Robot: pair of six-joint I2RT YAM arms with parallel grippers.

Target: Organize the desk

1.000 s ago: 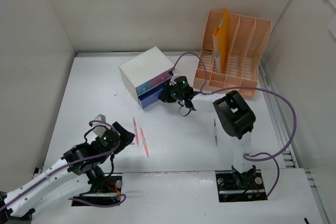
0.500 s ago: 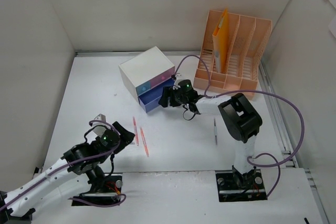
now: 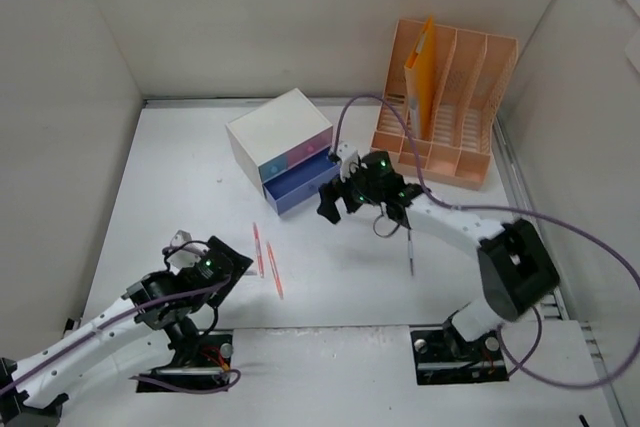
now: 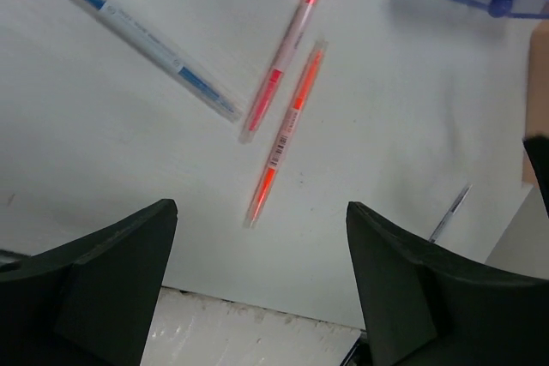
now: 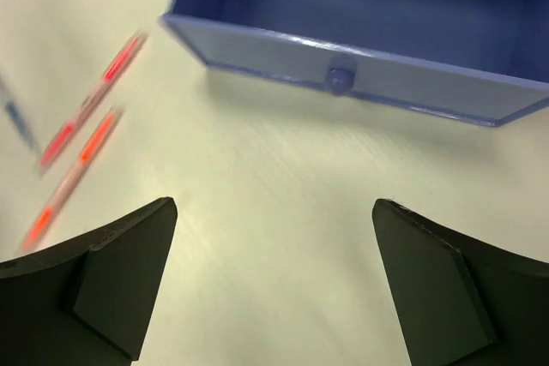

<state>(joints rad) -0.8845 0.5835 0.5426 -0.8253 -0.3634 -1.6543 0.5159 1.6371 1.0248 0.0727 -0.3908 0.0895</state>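
Below my right claw (image 5: pixel 273 212), spread wide open, the desk (image 5: pixel 214 143) lies flat and matte white, a blue drawer (image 5: pixel 257 56) just ahead.

Bare worktop (image 3: pixel 180 167) open for passage at left and centre, broken by a pair of orange pens (image 3: pixel 258 249) and a blue one beside the left gripper (image 3: pixel 228 255). Open blue drawer (image 3: pixel 300 187) jutting from the white box (image 3: pixel 275 132), just ahead of the right gripper (image 5: pixel 274 207), jaws spread. Peach file rack (image 3: pixel 445 117) blocking the far right corner.
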